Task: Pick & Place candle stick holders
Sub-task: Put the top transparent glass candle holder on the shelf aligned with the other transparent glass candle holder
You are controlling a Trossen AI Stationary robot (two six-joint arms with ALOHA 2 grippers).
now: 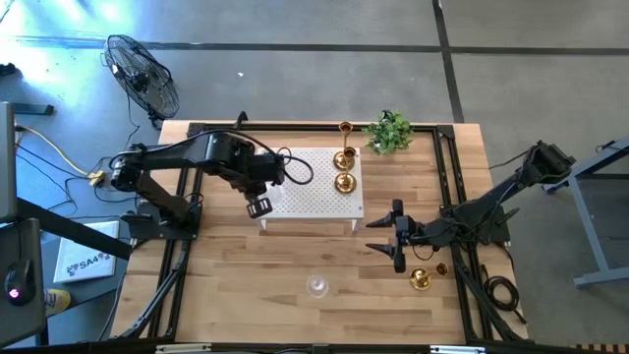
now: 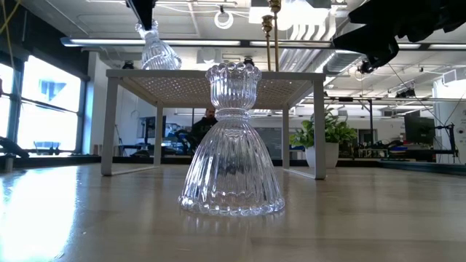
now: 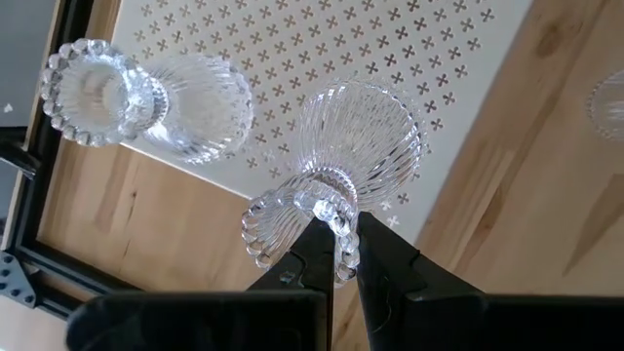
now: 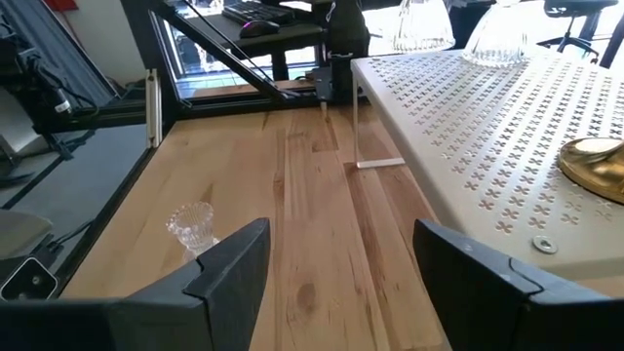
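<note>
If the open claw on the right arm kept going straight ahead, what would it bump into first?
Probably nothing soon. The right gripper, jaws open, points along bare table top. The white platform lies to one side of that line, the small glass holder to the other. Far ahead stands a dark post, though depth is hard to judge.

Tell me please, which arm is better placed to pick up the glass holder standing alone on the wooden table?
Probably the right. The right gripper is open and empty, near the lone glass holder. The left gripper is shut on another glass holder above the white platform.
</note>
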